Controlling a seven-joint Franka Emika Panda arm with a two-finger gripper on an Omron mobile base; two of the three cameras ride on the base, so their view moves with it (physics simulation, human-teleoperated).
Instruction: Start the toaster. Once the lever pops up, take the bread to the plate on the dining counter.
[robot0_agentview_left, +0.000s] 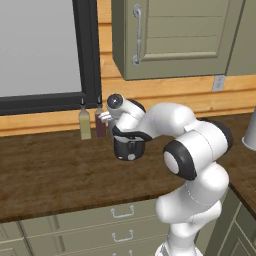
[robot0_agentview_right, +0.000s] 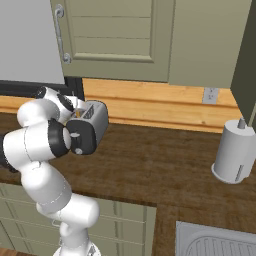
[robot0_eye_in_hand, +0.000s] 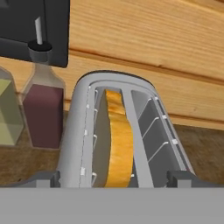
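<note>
The silver-grey toaster stands on the dark wood worktop against the wooden wall, and its glossy black end panel faces the room. One slice of bread with a yellow-tan crust stands on edge in its left slot; the right slot is empty. My gripper holds the near end of the toaster, with one fingertip on either side of the body. I cannot make out the lever. The plate and the dining counter are out of view.
Two bottles, one pale yellow and one dark red, stand just left of the toaster below a dark-framed window. A grey paper-towel roll stands at the right. A sink lies at the front right, and wall cabinets hang overhead.
</note>
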